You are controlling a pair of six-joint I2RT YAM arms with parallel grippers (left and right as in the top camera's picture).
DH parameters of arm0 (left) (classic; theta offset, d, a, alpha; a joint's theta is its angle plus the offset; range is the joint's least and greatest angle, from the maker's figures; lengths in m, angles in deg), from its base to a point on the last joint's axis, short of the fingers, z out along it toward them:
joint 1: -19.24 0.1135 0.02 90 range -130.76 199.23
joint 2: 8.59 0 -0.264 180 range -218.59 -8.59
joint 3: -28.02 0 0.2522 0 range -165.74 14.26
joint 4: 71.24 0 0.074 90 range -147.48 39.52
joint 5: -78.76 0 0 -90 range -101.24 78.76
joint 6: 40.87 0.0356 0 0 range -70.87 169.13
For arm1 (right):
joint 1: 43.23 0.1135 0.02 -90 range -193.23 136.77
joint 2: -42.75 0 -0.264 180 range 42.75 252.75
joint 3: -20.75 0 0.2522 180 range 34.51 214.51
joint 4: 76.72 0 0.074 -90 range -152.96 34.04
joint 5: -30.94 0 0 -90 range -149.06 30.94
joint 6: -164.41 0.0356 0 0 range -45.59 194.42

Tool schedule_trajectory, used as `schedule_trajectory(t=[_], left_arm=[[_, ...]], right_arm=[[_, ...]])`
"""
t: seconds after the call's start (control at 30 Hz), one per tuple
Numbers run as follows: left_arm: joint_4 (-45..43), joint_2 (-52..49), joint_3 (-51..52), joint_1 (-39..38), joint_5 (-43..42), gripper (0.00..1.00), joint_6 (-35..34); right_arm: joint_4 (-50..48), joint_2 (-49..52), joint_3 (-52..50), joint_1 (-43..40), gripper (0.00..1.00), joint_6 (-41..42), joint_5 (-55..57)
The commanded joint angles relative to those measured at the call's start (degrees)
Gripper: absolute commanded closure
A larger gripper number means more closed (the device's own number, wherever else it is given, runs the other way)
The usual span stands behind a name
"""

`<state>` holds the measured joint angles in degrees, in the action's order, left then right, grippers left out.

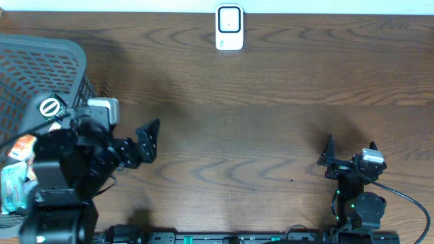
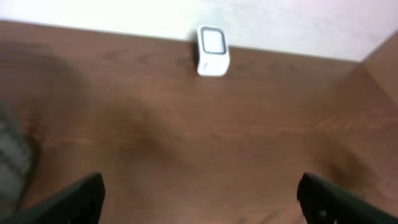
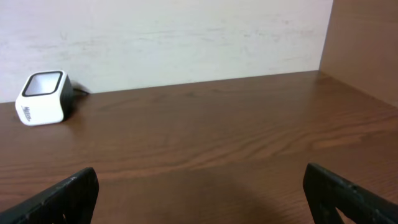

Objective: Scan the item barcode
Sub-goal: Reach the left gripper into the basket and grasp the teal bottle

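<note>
Plainly, both pincers stand wide apart and hold nothing. The left gripper (image 1: 150, 141) hangs over the left part of the table (image 1: 271, 88), just right of the basket (image 1: 41, 47), its two dark fingers pointing right and a little toward the far side; in its wrist view both fingertips show at the lower corners with only bare wood between them. The right gripper (image 1: 327, 157) sits at the near right, well apart from the left one, fingers equally spread, and its wrist view also shows only wood between the tips. The scanner (image 1: 229, 28), a small white box with a dark window on top, stands upright at the far edge of the table, about midway across, close against the pale wall (image 3: 186, 37). Neither gripper is near it. The basket is grey mesh at the far left. Inside it lie some packets (image 1: 19, 150), one with orange print and one pale green, and a round white disc (image 1: 49, 106), all partly hidden by the left arm. Which of them carries the barcode cannot be told.
</note>
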<state>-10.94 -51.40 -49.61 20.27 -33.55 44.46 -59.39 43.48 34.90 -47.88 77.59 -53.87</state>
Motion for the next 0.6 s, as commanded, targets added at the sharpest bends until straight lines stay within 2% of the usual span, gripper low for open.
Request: schedule_trajectory(t=[0.0, 0.37, 0.57], left_arm=[[4.20, -3.65, -8.28, 0.17, 6.64, 0.02, -0.66], [16.48, -10.91, -25.88, 0.20, 18.58, 0.02, -9.07], [19.45, -12.61, -29.59, 0.55, 32.50, 0.02, -16.02]], right_arm=[[0.13, -0.20, -0.07, -0.17, 0.01, -0.68, 0.46], [0.11, -0.20, -0.07, -0.17, 0.01, -0.68, 0.46], [0.11, -0.20, -0.07, -0.17, 0.01, -0.68, 0.46]])
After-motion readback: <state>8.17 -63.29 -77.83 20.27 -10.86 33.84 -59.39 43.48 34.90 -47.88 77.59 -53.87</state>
